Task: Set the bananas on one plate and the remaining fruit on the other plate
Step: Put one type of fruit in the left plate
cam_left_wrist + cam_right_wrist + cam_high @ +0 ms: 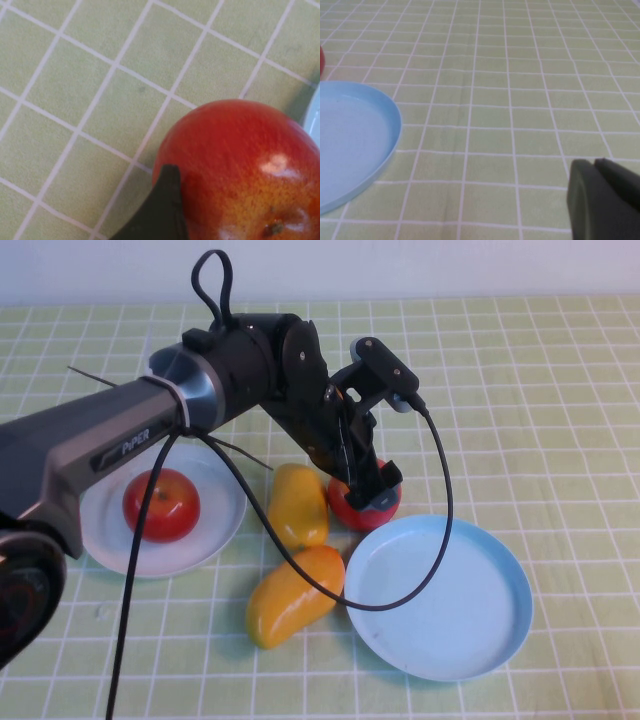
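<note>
My left gripper (366,485) reaches down over a red apple (365,512) that sits on the cloth between a banana and the blue plate (470,630). It is open over the apple. In the left wrist view one dark finger (162,210) overlaps the apple's (240,160) side. The other red apple (161,504) lies on the white plate (215,532) at the left. Two yellow-orange bananas (298,505) (295,595) lie on the cloth between the plates. The blue plate holds nothing. My right gripper (597,165) is shut, low over bare cloth beside the blue plate (350,140).
Green checked cloth covers the table. The left arm's black cable (440,500) hangs over the blue plate's near-left rim and the lower banana. The cloth right of and behind the blue plate is bare. The right arm does not show in the high view.
</note>
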Controlling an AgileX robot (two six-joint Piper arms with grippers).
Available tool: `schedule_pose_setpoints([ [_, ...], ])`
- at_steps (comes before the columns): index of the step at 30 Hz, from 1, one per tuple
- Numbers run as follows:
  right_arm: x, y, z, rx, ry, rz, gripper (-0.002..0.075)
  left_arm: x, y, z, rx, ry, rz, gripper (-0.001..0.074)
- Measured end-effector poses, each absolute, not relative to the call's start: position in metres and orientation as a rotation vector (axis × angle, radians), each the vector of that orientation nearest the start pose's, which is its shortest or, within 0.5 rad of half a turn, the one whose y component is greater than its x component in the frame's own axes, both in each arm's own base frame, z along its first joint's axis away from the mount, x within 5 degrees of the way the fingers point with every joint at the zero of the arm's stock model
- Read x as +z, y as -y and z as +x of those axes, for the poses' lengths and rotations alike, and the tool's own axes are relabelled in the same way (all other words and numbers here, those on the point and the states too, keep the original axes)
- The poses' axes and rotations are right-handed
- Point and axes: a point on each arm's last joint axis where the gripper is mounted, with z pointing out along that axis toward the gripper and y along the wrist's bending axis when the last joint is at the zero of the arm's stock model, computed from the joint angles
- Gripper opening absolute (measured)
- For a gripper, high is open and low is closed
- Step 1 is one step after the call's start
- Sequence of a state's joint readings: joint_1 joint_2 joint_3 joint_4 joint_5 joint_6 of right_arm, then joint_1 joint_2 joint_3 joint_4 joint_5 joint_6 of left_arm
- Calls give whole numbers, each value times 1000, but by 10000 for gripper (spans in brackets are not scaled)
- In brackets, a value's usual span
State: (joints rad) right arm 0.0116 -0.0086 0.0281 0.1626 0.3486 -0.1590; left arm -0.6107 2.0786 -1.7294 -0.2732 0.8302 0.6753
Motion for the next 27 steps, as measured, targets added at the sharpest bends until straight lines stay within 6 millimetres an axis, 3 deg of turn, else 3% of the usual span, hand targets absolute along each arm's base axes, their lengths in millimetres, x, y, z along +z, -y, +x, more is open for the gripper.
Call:
schedule_pose_setpoints([
  [16, 173, -6, 53, 55, -1848, -55, -16, 229, 279, 368, -307, -2219, 1435, 664],
  [22, 173, -6, 53, 55, -1848, -55, -16, 229, 279, 368, -312, -2231, 1418, 532],
  [27, 173, -6, 53, 55, -1848, -55, -16, 230, 279, 367, -313, -2233, 1420, 511],
])
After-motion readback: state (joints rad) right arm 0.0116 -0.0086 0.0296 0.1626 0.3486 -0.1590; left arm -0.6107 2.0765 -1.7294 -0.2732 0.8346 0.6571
